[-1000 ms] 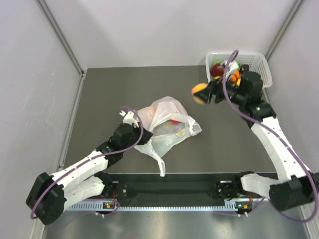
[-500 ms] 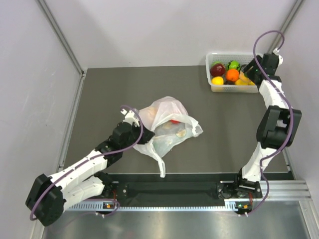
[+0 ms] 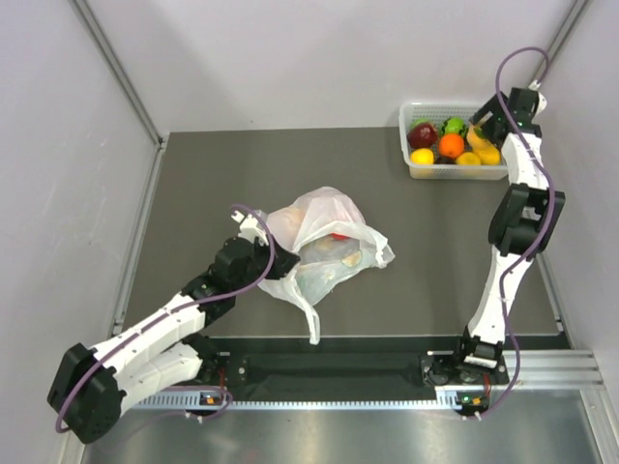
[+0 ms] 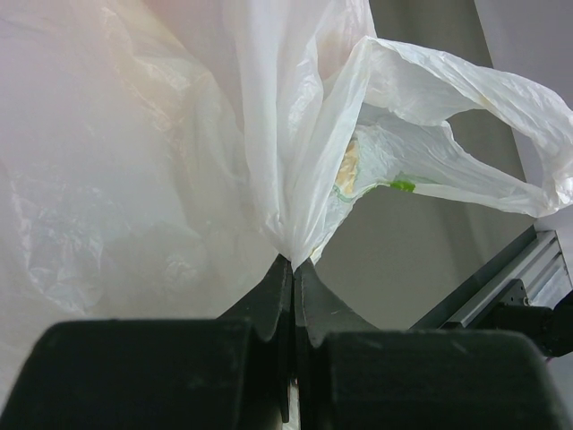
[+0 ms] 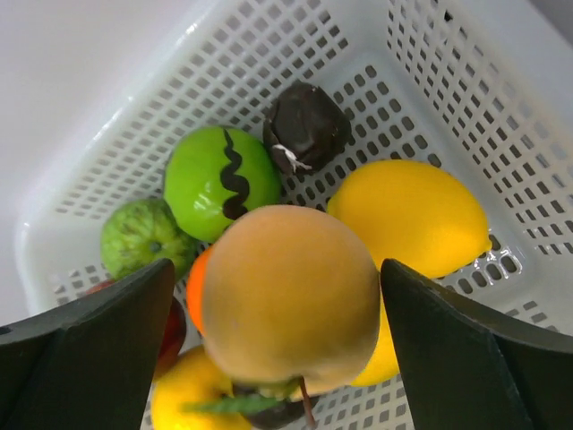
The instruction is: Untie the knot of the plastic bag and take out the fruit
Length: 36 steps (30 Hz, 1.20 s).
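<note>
Pinching a gathered fold of the plastic bag (image 4: 179,134), the left fingers (image 4: 293,271) are closed tight on the film. The bag lies crumpled mid-worktop (image 3: 435,261), with a red fruit (image 3: 338,235) showing at its loose mouth. The right fingers (image 5: 276,278) are spread wide over the white basket (image 5: 448,81) at the far right corner, either side of a tan-orange fruit (image 5: 291,305), with a gap on its left. Bare worktop separates bag and basket, and walls stand close by the basket.
</note>
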### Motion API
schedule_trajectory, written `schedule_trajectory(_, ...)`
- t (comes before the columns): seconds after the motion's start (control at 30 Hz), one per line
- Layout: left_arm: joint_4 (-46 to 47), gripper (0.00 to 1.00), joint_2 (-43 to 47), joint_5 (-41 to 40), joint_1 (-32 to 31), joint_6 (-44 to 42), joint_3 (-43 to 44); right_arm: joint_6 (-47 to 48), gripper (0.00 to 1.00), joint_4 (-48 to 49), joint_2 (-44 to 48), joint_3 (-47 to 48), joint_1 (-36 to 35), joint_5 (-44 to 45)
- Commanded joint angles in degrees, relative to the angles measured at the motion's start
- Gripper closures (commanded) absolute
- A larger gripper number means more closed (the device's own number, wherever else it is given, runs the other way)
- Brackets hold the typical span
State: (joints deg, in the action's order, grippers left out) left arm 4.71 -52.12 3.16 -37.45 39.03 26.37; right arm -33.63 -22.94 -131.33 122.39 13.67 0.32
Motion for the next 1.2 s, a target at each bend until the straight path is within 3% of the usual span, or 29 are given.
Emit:
schedule_trajectory(0.0, 1.53, 1.00, 1.05, -0.26, -0.08, -0.62, 1.58, 1.46, 0.03, -0.71, -0.24, 4.26, 0.39, -3.12)
schedule_trajectory(0.13, 1.71, 1.00, 1.31, -0.08, 0.01, -0.35, 1.49, 1.29, 0.00, -0.18, 2.56, 4.27, 0.74, -5.93)
schedule_trajectory(0.27, 1.70, 1.00, 2.11, -0.43, 0.01, -0.27, 1.58, 1.20, 0.01, 1.93, 13.51, -0.12, 0.65, -7.52)
schedule_trajectory(0.57, 4.17, 1.00, 0.88, 0.09, 0.01, 0.52, 2.37, 9.18, 0.01, 5.62, 42.71, -30.25, -6.10, -19.38)
schedule_trajectory(0.67, 4.60, 1.00, -0.26, 0.88, -0.08, 0.52, 3.42, 13.40, 0.03, 7.47, 53.25, -40.98, -12.42, -23.86)
schedule_trajectory(0.8, 5.83, 1.00, -2.02, 2.63, -0.08, 0.79, 4.92, 21.65, 0.02, 4.49, 65.73, -49.86, -28.38, -22.73)
schedule_trajectory(0.93, 7.24, 1.00, -3.78, 4.05, 0.01, 1.49, 6.32, 24.13, 0.02, -1.22, 70.15, -52.95, -40.81, -17.47)
schedule_trajectory(1.1, 9.26, 1.00, -5.71, 4.05, 0.01, 1.93, 8.60, 23.26, 0.16, -2.81, 71.56, -59.26, -56.26, -9.38)
schedule_trajectory(1.17, 9.88, 1.00, -7.11, 4.40, 0.01, 2.02, 9.84, 22.12, 0.21, -1.06, 70.78, -61.64, -59.10, -5.26)
